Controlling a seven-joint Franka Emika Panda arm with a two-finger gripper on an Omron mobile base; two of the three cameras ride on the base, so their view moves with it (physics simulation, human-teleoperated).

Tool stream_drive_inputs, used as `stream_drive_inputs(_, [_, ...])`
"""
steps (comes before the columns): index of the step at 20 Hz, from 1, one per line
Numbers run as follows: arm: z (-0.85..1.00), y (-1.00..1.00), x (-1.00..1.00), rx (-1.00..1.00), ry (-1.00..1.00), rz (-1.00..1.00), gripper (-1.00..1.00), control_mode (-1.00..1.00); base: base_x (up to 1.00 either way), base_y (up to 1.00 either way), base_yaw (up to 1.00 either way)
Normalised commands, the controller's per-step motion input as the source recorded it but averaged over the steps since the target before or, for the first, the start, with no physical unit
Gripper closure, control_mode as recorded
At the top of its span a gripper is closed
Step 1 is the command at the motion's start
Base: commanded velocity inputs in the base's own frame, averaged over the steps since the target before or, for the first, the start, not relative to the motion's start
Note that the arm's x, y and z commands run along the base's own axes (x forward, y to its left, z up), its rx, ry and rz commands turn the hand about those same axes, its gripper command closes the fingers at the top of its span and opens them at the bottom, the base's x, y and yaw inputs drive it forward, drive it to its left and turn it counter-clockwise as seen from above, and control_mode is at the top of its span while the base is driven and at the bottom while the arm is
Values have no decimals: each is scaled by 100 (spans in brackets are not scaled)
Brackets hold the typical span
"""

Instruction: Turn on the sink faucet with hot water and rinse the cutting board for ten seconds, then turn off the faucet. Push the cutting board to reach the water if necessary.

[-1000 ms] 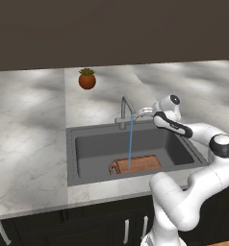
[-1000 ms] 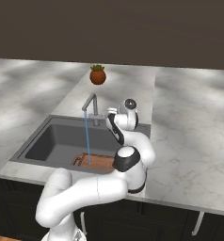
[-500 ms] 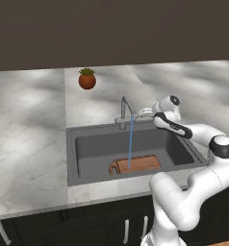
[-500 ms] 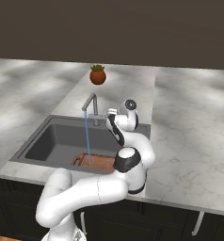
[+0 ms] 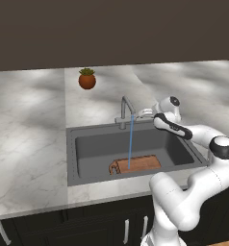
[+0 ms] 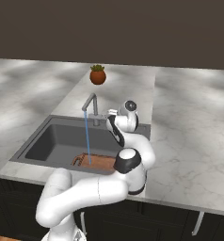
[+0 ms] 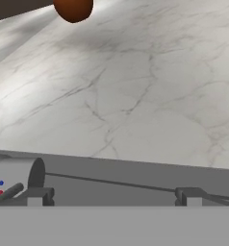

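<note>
Board (far end hidden by arm) lies under water.

Light-blue water, reddish-brown cutting board, dark grey sink, white-veined marble counter.

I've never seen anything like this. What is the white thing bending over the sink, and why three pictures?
It is a white robot arm in a simulated kitchen. Two pictures come from cameras behind it, left and right; the third rides on its hand. The gripper reaches to the base of the sink faucet, beside its lever; its jaws stand apart in the hand view, holding nothing. The water runs in a thin blue stream onto the cutting board, which lies flat in the sink. On the marble counter behind sits a small potted plant.
</note>
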Motion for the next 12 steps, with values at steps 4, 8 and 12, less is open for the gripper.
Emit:
stream_drive_inputs(4, [0, 0, 0, 0, 0, 0, -100, -100, 0, 0, 0])
stream_drive_inputs(8, [0, 6, 0, 0, 0, 0, -100, -100, 0, 0, 0])
stream_drive_inputs(12, [0, 10, 0, 0, 0, 0, -100, -100, 0, 0, 0])
